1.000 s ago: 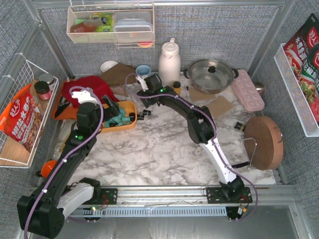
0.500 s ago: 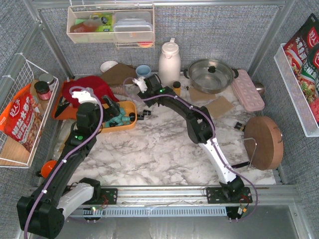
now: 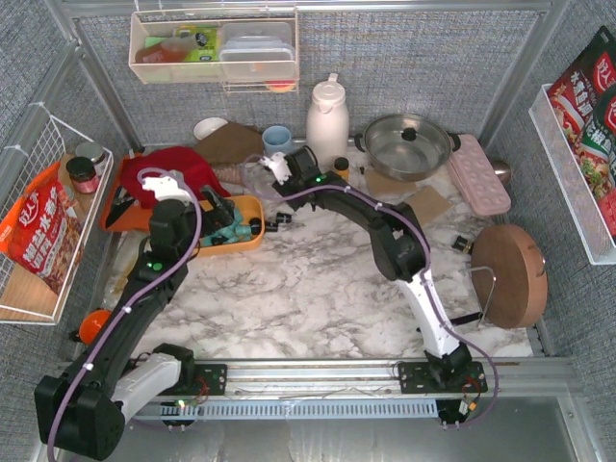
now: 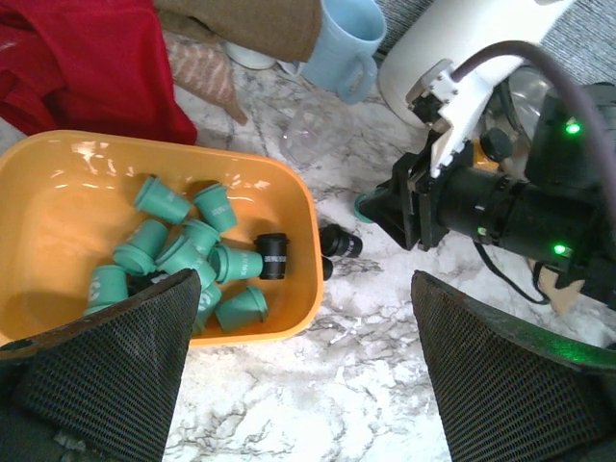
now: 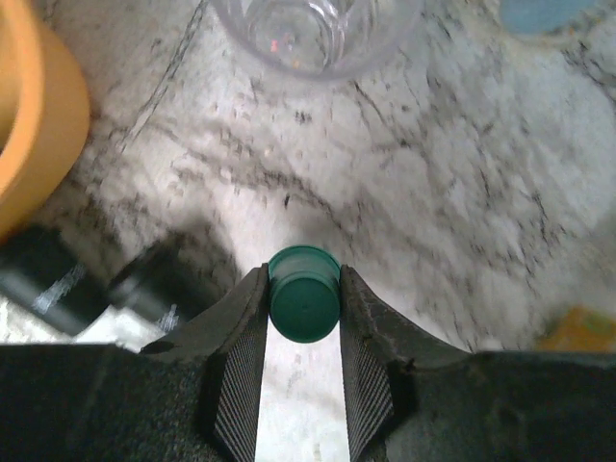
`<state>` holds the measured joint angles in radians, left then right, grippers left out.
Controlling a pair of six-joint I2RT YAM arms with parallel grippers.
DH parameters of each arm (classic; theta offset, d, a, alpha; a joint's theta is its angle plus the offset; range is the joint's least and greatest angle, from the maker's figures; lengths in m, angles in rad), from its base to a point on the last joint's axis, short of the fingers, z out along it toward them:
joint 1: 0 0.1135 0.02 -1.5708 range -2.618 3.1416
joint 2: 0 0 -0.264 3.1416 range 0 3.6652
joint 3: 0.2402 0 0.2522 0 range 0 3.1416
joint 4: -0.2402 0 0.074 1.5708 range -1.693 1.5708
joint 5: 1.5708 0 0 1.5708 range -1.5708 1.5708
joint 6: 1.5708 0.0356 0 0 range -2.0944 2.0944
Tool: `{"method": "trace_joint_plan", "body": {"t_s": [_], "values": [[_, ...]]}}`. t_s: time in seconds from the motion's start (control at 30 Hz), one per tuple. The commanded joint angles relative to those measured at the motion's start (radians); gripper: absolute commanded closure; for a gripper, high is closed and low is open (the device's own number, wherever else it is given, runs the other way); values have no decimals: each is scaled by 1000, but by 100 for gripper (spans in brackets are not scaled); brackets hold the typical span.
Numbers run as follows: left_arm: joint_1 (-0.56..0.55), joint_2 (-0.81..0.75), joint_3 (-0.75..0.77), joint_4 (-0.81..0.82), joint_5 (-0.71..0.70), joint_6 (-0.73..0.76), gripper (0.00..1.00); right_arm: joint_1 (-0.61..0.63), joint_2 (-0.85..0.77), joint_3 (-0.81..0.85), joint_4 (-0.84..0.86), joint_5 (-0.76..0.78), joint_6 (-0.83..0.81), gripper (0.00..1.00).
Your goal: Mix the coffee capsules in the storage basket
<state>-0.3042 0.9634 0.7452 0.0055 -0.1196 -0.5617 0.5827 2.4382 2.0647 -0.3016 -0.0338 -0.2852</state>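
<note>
Marble table (image 3: 308, 289), cluttered along the back wall. All positions below are given from the storage basket (image 4: 310, 260).

Changes over the last second:
- The right gripper (image 5: 302, 274) has been narrowing. Its pads now sit against both sides of a stray teal capsule (image 5: 304, 306).
- That capsule stands on the marble outside the basket, near the short wall that faces the right arm. It isn't lifted yet.
- The right elbow has swung a bit further from the basket.
- The left gripper (image 4: 303, 279) hasn't moved. Its jaws are spread wide above the basket's near rim, with nothing between them.

My read: the right arm is collecting strays before any mixing starts. Most of the coffee capsules (image 4: 183, 255) are already piled in the basket, mostly teal, with one black near the same short wall.

Clearances:
- Two black capsules (image 4: 337, 243) lie on the marble just outside that wall, between the basket and the gripped capsule. A low sweep back could knock them.
- A clear glass (image 5: 318, 29) stands just beyond the gripped capsule, on the side toward the back wall, with a blue mug (image 4: 342, 43) behind it.
- The best route is probably straight up, then over the wall.
- The left jaws hang over the same end, so the arms could crowd each other there.
- The front of the basket faces open marble.
</note>
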Motion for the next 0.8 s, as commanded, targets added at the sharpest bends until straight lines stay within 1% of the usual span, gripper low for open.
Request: {"method": "trace_joint_plan", "body": {"t_s": [0.0, 0.1, 0.2, 0.23, 0.33, 0.43, 0.57, 0.63, 0.77], "values": [[3, 7, -22, 109, 100, 8, 1, 2, -158, -145, 117, -3, 22, 75], [-2, 19, -46, 181, 149, 25, 1, 0, -285, -280, 158, 5, 42, 78], [-33, 36, -81, 288, 185, 101, 1, -1, -416, -432, 172, 8, 85, 82], [-59, 43, -102, 329, 180, 135, 1, -1, -463, -460, 178, 8, 107, 82], [-157, 71, -154, 470, 146, 262, 1, -3, -600, -619, 210, 0, 164, 82], [-261, 110, -227, 666, 154, 396, 1, -4, -737, -758, 253, -11, 240, 83], [-309, 207, -314, 960, 295, 522, 1, -5, -902, -915, 304, -30, 330, 88], [-318, 272, -333, 1059, 369, 579, 1, -5, -974, -984, 325, -42, 372, 90], [-344, 402, -357, 1244, 477, 681, 1, -5, -1107, -1112, 364, -48, 434, 90]]}}
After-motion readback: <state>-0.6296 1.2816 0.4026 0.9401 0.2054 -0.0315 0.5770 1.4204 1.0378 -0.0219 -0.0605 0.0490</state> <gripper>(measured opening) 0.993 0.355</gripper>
